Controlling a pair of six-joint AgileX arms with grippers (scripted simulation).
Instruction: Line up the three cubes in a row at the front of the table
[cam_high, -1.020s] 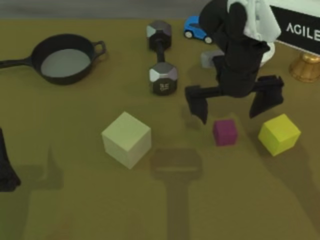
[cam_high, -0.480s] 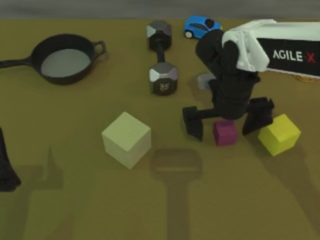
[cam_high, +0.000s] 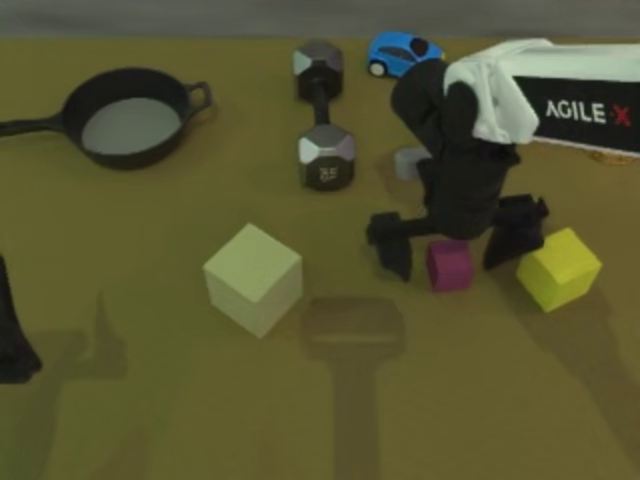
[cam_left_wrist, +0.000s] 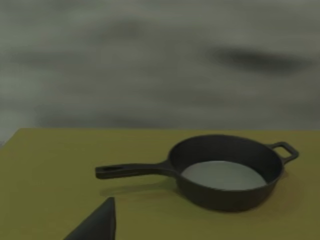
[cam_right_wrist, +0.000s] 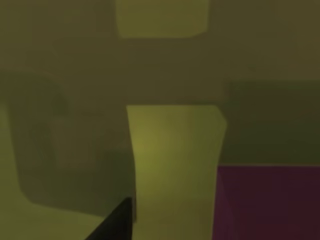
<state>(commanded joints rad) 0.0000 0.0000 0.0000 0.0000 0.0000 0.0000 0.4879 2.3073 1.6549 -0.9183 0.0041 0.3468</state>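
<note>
The table (cam_high: 150, 400) carries all three cubes across the middle of the frame. The pale yellow-green cube (cam_high: 253, 277) sits centre-left, the yellow cube (cam_high: 558, 267) right, the magenta cube (cam_high: 449, 265) between them. The right tool (cam_high: 455, 243) straddles the magenta cube, fingers spread; it looks light and rigid, best pinched on opposite flat faces. The skillet (cam_high: 128, 118), upper left, holds nothing. The left tool (cam_high: 12, 340) is parked at the left edge; I cannot tell its state.

The right arm's black two-finger end effector (cam_high: 452, 247) hangs low with fingers spread wide, straddling the small magenta cube (cam_high: 449, 265). The left arm's end effector (cam_high: 12, 335) sits parked far left of that cube.
</note>
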